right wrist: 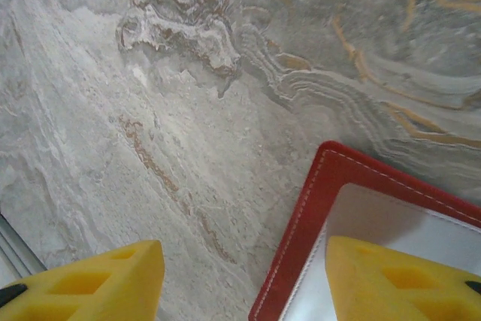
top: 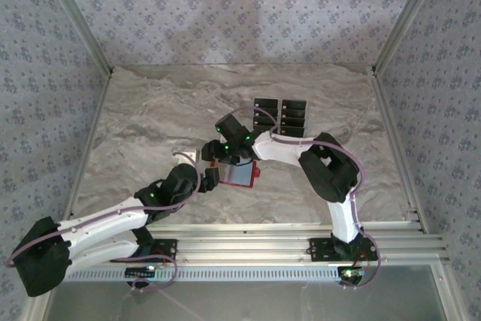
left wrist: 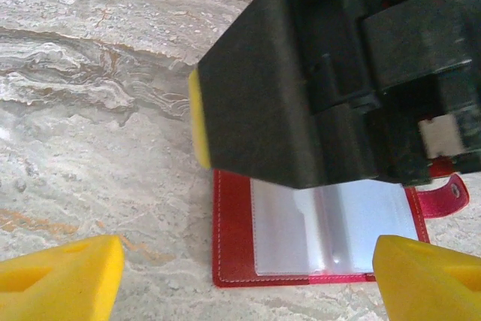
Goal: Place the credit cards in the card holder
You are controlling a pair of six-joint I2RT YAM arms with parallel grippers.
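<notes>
Your left end effector (left wrist: 246,282) is spread, the open card holder (left wrist: 231,249) on the table beyond its fingers (left wrist: 60,280); your right end effector (right wrist: 242,282), spread too, perhaps touches its corner.

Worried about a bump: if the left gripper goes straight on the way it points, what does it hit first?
Probably the open card holder, straight ahead of the left gripper. The right gripper's finger hangs over it and might come first; depth is unclear.
</notes>
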